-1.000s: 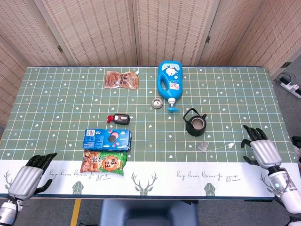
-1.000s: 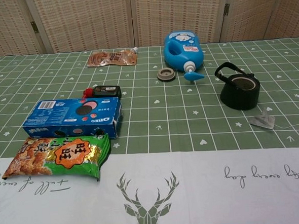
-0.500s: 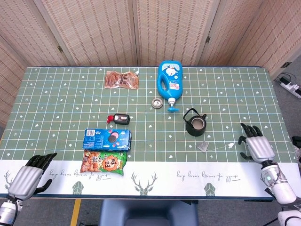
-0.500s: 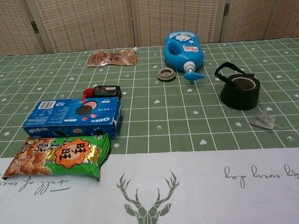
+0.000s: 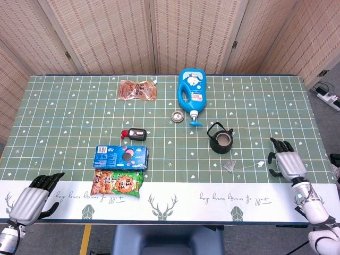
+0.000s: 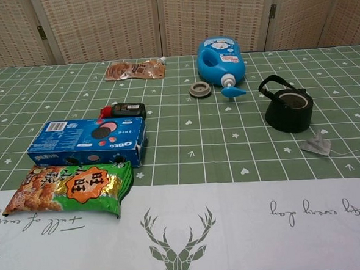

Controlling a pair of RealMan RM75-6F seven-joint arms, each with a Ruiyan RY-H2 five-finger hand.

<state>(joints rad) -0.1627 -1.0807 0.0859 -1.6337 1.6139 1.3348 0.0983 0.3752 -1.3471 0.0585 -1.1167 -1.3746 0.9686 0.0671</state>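
My right hand (image 5: 287, 162) hovers at the table's right edge with its fingers apart and nothing in them. Just to its left lies a tea bag (image 5: 230, 165) (image 6: 315, 144) with its string and paper tag (image 5: 261, 163). A black teapot (image 5: 220, 139) (image 6: 288, 109) without a lid stands behind the bag. My left hand (image 5: 33, 200) rests at the front left corner, fingers loosely spread, holding nothing. Nearest to it is a green snack bag (image 5: 117, 184) (image 6: 69, 188). The chest view shows neither hand.
A blue Oreo box (image 5: 120, 156) (image 6: 86, 142) lies behind the snack bag, with a small black and red item (image 5: 136, 133) (image 6: 122, 110) further back. A blue bottle (image 5: 191, 93) (image 6: 220, 64) lies on its side beside a round cap (image 5: 177, 115) (image 6: 198, 89). A brown packet (image 5: 138, 89) (image 6: 134, 70) sits far back.
My right hand has drifted lower and slightly left along the right edge, closer to the tea bag's tag. The left hand and all objects have stayed put.
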